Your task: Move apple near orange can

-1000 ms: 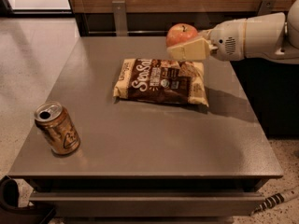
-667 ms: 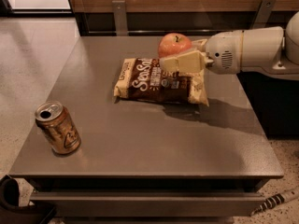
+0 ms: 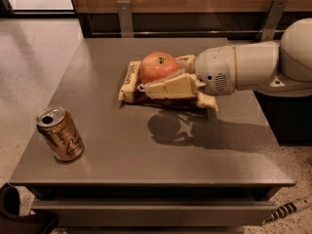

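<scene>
Cream plastic fingers [image 3: 170, 86] of the gripper [image 3: 150, 75] were clamped on the small round red-orange apple [image 3: 158, 66], one on its near side, other at its far side. Apple sat betw. them, lifted off the surface. Directly under the fingers lay the brown-and-cream snack bag [image 3: 128, 80], w/ the apple's shadow [image 3: 165, 126] just in front. Behind the fingers, to the right, ran the white robot arm [image 3: 243, 67]. Well apart from the fingertips, near the front-left corner of the grey table [image 3: 146, 165], stood the orange-gold metal drink can [image 3: 61, 133], opening up.
</scene>
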Robot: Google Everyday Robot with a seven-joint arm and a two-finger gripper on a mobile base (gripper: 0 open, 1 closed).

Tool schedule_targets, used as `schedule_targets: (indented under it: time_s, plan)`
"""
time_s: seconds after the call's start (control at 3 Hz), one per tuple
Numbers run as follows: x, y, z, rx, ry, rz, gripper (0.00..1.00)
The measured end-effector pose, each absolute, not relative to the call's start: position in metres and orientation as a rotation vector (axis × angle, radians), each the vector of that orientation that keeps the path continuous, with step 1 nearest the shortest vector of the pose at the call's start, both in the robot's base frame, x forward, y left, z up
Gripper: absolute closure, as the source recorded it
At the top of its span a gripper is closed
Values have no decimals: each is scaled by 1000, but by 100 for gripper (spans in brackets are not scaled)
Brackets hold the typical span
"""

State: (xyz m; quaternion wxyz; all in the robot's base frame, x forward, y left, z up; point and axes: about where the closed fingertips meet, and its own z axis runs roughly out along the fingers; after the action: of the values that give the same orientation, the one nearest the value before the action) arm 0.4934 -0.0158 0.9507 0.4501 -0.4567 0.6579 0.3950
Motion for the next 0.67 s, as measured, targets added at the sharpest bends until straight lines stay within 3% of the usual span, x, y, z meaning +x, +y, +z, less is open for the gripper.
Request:
schedule_targets:
  time_s: [0.67]
  plan:
    - [465,11,936,-1175,1686,943,100]
